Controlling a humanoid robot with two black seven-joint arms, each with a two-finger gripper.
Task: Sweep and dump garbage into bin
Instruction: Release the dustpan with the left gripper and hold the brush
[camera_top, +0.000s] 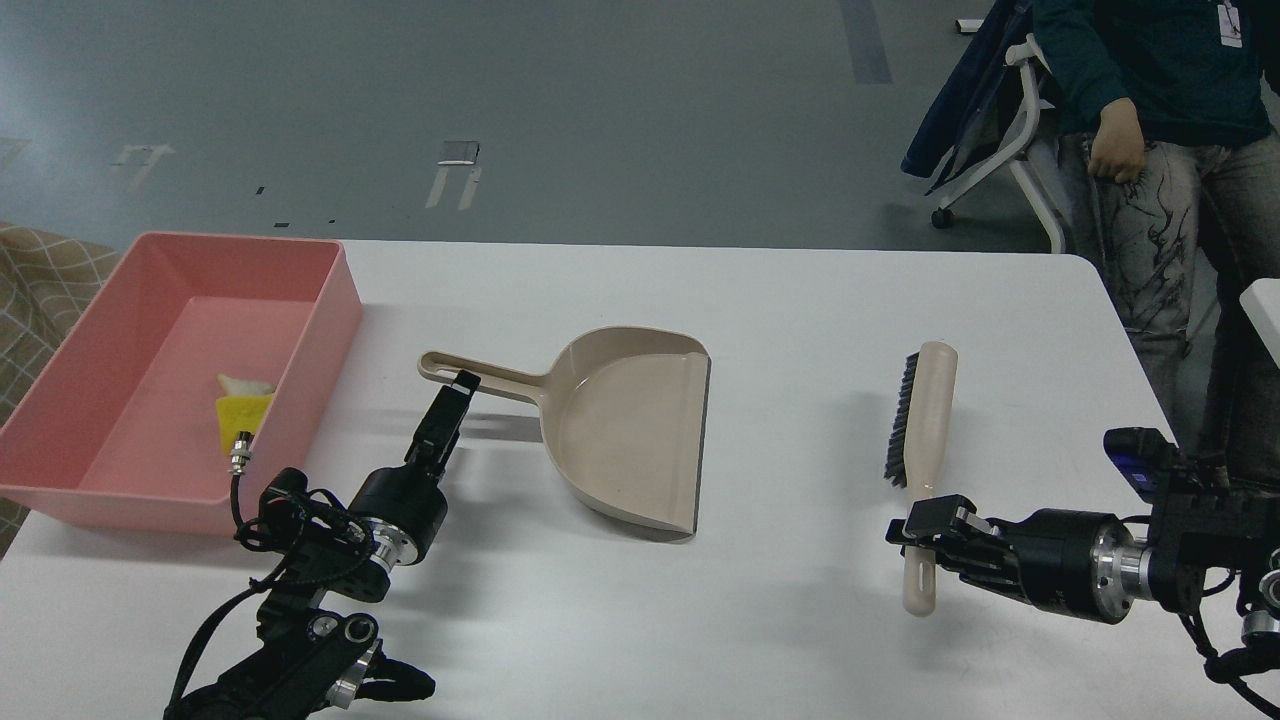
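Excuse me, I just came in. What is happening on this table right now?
A two-armed robot is cleaning up. The garbage, a bread slice and a yellow sponge, already lies inside the pink bin. The dustpan sits empty on the table; the left hand is at its handle. The right hand is at the handle of the brush, which it holds off the table.

White table (800, 300): bin (330, 300), dustpan (625, 420), brush (925, 420).
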